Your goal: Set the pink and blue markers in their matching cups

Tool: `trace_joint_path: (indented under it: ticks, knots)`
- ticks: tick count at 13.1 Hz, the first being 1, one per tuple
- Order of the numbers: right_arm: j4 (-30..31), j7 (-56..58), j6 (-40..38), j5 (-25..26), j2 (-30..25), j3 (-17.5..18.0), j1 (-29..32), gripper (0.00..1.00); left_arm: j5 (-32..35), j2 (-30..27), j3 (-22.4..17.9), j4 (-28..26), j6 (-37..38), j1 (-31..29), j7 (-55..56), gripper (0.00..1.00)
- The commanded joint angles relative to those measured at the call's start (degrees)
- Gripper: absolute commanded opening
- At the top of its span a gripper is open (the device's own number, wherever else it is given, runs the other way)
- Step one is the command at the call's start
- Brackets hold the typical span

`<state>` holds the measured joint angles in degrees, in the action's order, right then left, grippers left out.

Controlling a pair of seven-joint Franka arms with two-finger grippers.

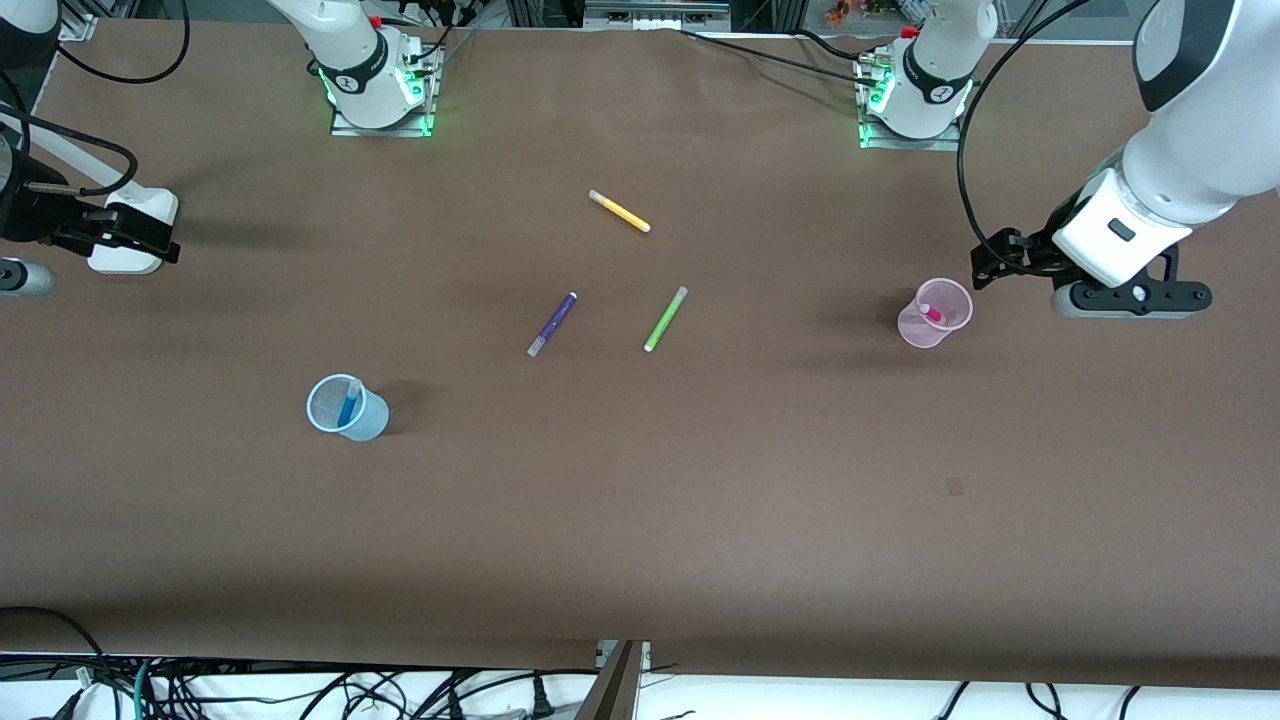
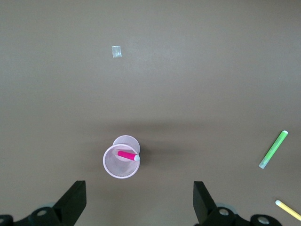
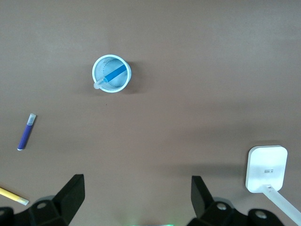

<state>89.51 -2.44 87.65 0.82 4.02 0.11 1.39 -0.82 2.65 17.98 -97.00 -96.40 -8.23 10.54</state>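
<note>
Starting at the right arm's end of the counter (image 1: 640, 520), I have the right hand (image 1: 110, 235) up in the air over bare surface near the counter's edge, fingers spread wide and holding nothing; its wrist view shows both fingers well apart with only brown surface between them. That arm is waiting.

Next comes the light blue cup (image 1: 345, 408), upright, nearer to the front camera than everything else on the counter. The blue marker (image 1: 349, 404) stands inside it, leaning against the rim with its pale cap poking up. That half looks done to me.

In the middle lie the three pens I leave alone: the purple pen (image 1: 552, 324), the lime-green pen (image 1: 666, 318) just beside it, and the yellow pen (image 1: 619, 211) farther from the camera than both. All lie flat, apart from each other and from the cups.

Toward the left arm's end stands the pale pink cup (image 1: 935, 313), upright, with the pink marker (image 1: 931, 313) resting inside, cap against the rim.

Last, the left hand (image 1: 1130, 295) hangs over the counter just beside the pink cup, fingers spread and empty.

With each marker in its matching cup, I judge the task complete; nothing is left but parking the arms.
</note>
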Motion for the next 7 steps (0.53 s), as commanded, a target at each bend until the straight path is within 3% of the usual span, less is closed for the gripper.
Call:
trace_joint_path:
  ticks: [1, 2, 7]
  knots:
    - [-1.8, 0.8, -1.1, 0.1, 0.8, 0.1, 0.4, 1.00, 1.1, -2.9, -9.1, -0.5, 1.5, 9.6, -1.0, 1.00]
    - [-1.8, 0.8, -1.1, 0.1, 0.8, 0.1, 0.4, 1.00, 1.1, -3.5, -10.8, -1.5, 1.1, 11.0, -1.1, 1.00]
    - [-1.8, 0.8, -1.1, 0.1, 0.7, 0.1, 0.4, 1.00, 0.9, -10.2, -11.9, -9.8, -6.6, 12.7, -0.8, 1.00]
